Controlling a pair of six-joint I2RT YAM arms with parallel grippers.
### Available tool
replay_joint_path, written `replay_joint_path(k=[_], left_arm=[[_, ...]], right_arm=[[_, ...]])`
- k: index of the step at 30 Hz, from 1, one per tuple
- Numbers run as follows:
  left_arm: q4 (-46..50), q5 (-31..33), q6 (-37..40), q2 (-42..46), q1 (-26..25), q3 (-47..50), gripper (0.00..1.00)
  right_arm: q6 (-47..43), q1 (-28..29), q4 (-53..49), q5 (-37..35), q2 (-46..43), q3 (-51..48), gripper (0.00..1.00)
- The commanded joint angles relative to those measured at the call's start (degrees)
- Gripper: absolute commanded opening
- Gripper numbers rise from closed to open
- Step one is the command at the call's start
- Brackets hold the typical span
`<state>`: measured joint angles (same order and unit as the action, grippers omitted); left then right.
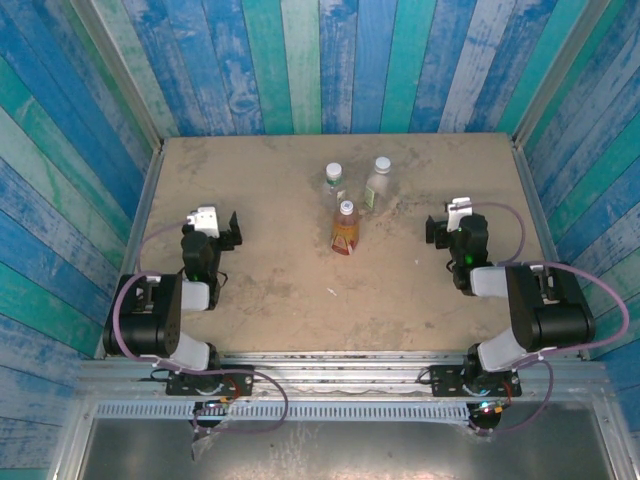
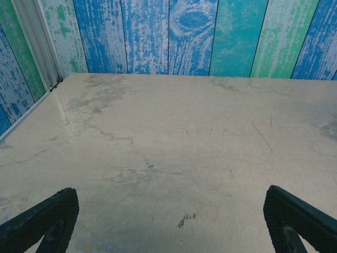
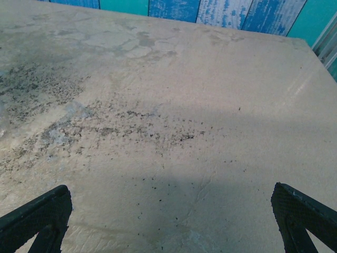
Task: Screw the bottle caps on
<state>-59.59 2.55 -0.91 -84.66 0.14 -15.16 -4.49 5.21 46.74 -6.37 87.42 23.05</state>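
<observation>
Left gripper (image 2: 169, 220): textured black pads (image 2: 42, 216) spread wide, nothing held. Right gripper (image 3: 171, 219): likewise wide apart, nothing held. Between the two arms, mid-table: amber bottle (image 1: 345, 235), taller clear bottle (image 1: 377, 188) and short green-labelled bottle (image 1: 334, 186), each topped by round white caps (image 1: 346, 206). Table (image 1: 250, 290): scuffed, speckled beige.
</observation>
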Motion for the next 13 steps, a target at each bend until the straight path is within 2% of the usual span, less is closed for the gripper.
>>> replay_joint_path(k=[1,13], left_arm=[[-1.47,0.55,-0.24,-1.52,-0.32,-0.72,0.94],[-1.49,0.57,-0.28,-1.56,-0.32,-0.77,0.94]], right_arm=[[0.45,-0.31,0.5,0.48,-0.32,0.77,1.0],[0.36,-0.38,0.76,0.59,-0.62,0.48,1.0]])
